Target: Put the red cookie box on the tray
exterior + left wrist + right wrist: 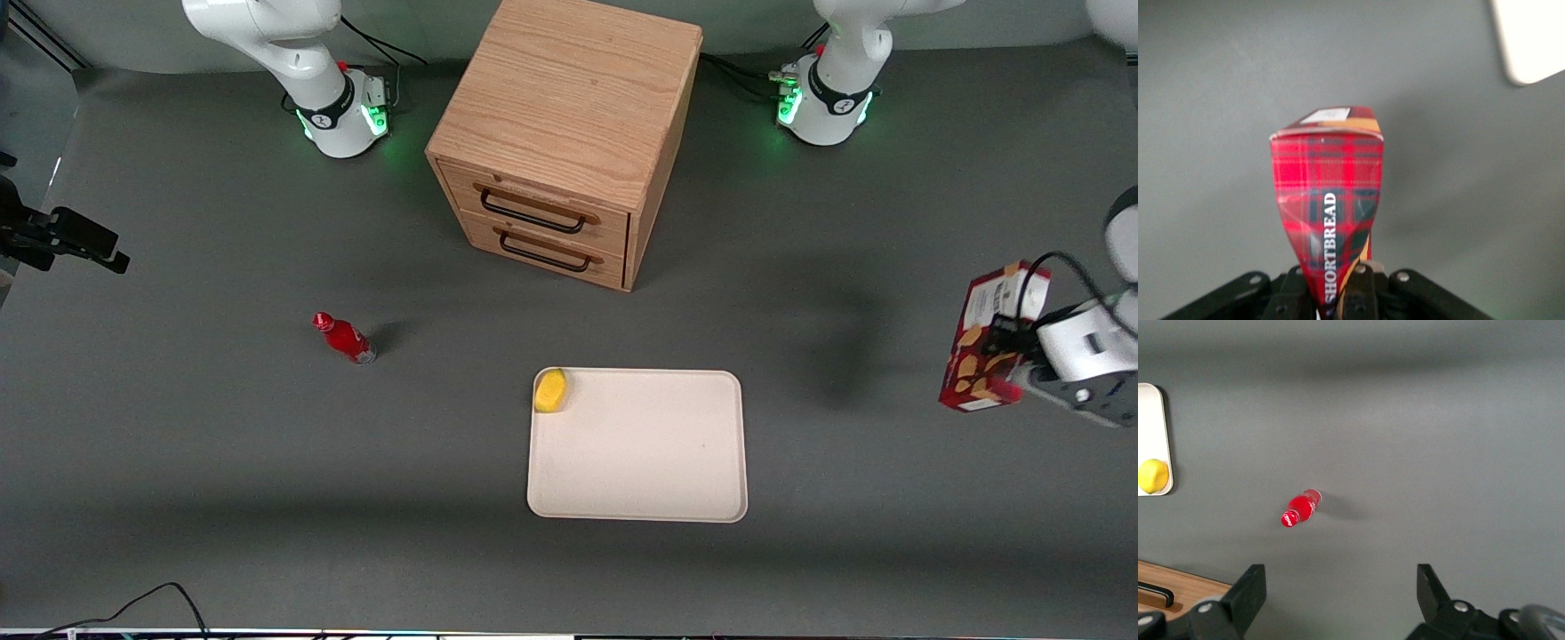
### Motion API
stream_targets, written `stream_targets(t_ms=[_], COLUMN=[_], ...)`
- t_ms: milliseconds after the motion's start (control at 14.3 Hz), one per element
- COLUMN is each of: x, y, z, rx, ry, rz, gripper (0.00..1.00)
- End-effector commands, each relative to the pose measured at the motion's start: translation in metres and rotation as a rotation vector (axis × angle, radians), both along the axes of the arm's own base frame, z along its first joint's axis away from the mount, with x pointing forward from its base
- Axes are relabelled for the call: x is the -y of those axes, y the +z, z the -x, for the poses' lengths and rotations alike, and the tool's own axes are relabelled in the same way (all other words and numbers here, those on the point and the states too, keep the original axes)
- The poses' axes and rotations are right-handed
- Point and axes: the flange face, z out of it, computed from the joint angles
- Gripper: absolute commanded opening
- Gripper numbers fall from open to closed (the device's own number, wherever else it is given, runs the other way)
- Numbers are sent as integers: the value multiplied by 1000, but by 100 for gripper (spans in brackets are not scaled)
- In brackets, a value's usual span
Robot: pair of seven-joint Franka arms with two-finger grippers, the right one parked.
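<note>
Grey table (222, 444): carries all items listed below.

Wooden drawer cabinet (569, 133): stands between the two arm bases, farther from the front camera than the tray; two drawers with dark handles, both closed.

Tray (640, 462): lies flat in front of the cabinet, nearer the camera. A yellow fruit (550, 390) sits in one corner; the remaining surface is bare.

Red cookie box (991, 338): held in the air at the working arm's end of the table, well apart from the tray, upright and slightly tilted. The gripper (1013, 356) pinches it on its side; the wrist view shows the tartan box (1328, 220) clamped between the fingers, with a tray corner (1531, 40) in view.

Small red bottle (344, 338): stands toward the parked arm's end, well apart from the tray.

Only open table lies between box and tray.
</note>
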Motion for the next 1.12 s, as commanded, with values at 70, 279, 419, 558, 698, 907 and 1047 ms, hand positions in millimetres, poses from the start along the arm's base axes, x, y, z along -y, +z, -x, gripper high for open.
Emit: stream_targets(t_ms=[70,279,419,558,698,907,1047], x=[115,220,264,293,317,333,333], y=[78,44,-18,-94,-156,-214,-214], z=[5,1,-11,-24,-33,-38,-38], rx=[-28,12,57,119,199,295,305], ry=[286,412,450,468,495,514,512], rz=[-33,-61,-53,-41,-39,-47,-48], gripper=[0,0,0,0,0,0,99])
